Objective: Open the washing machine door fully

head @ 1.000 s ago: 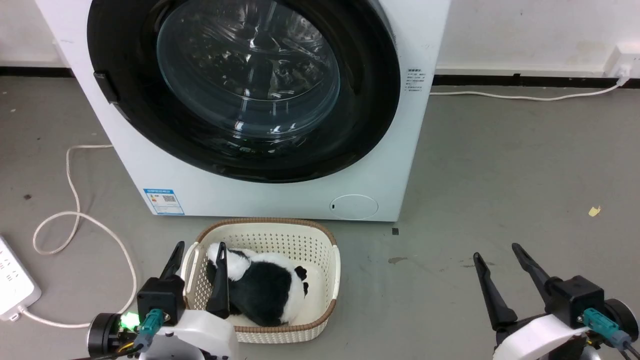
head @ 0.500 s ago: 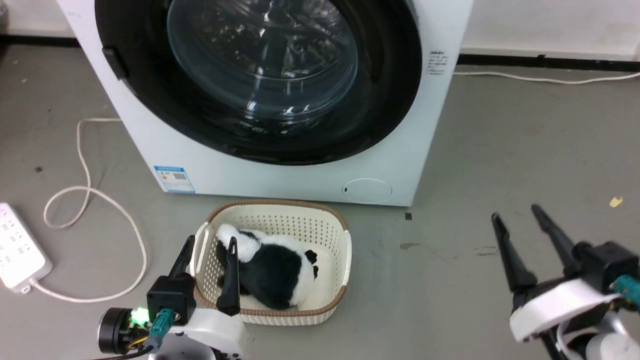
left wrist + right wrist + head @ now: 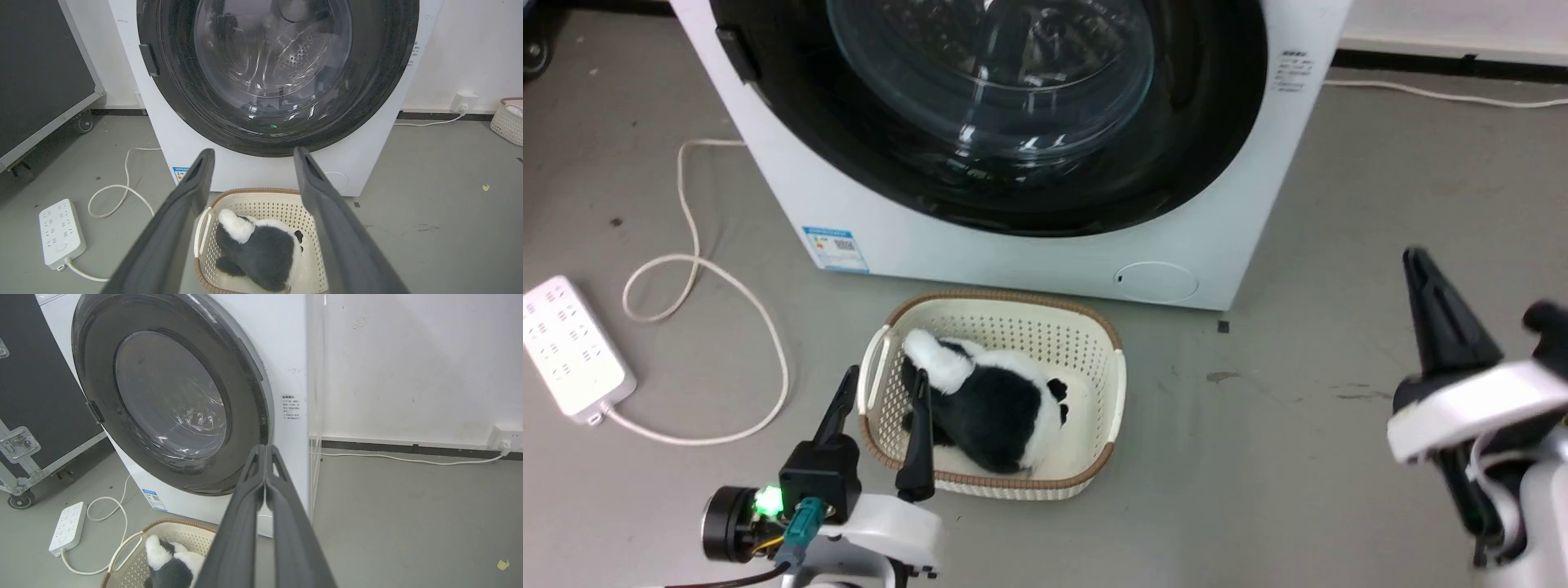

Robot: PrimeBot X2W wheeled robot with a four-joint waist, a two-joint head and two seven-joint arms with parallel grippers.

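1. Sitting shut, flush in the white boxy washing machine [image 3: 1029,261]: one round, glossy black washing machine door [image 3: 1201,122], with bulging clear glass at its centre.
2. Left gripper [image 3: 253,152]: spread wide, empty, touching nothing.
3. Right gripper [image 3: 265,448]: fingers pressed together, pinching nothing, apart from the door.
4. Before the machine: one perforated cream basket [image 3: 1112,367], one fuzzy black-and-white plush toy [image 3: 1005,408] inside.

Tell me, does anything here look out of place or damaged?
A small yellow scrap lies on the grey floor to the right of the washing machine, and a power strip lies loose to its left. Nothing looks damaged.
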